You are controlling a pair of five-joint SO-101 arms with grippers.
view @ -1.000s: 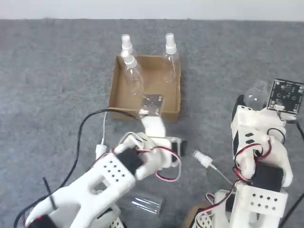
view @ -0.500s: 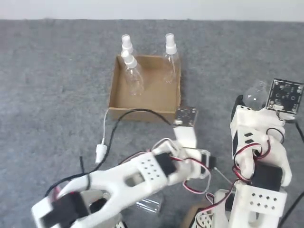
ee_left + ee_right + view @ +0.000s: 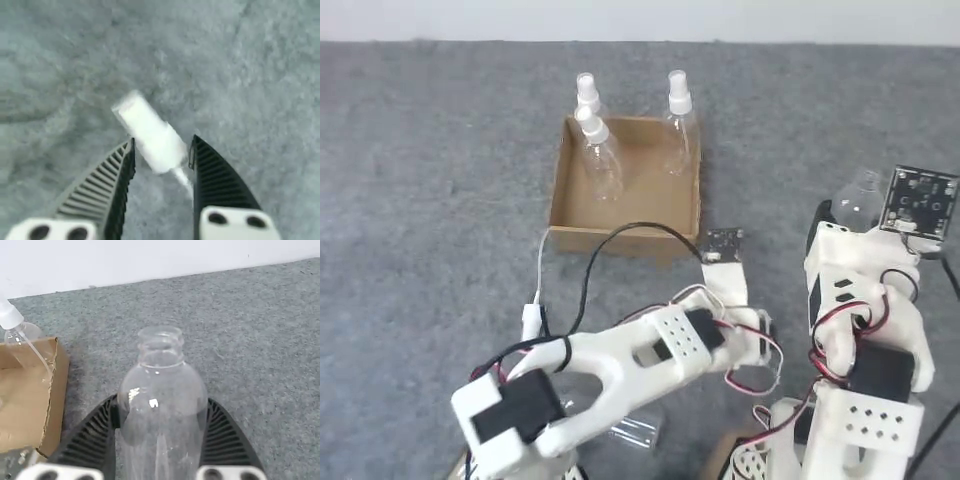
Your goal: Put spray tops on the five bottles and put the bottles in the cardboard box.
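A white spray top (image 3: 150, 135) lies on the grey carpet between the fingers of my left gripper (image 3: 161, 150), which is open and straddles it closely. In the high view the left arm (image 3: 660, 350) stretches across to a spot just in front of the box's right corner. My right gripper (image 3: 162, 412) is shut on a clear bottle (image 3: 161, 390) with a bare neck, held upright at the right (image 3: 860, 198). The cardboard box (image 3: 575, 215) holds three bottles with spray tops (image 3: 598, 150).
Another clear bottle (image 3: 635, 432) lies on the carpet near the front edge, partly under the left arm. A loose spray top (image 3: 532, 320) with its tube lies left of the arm. A black cable (image 3: 620, 240) loops over the box's front.
The left arm swung right from the box's front wall to the loose spray top near the right arm and now covers it. The right arm and its bottle stayed put.
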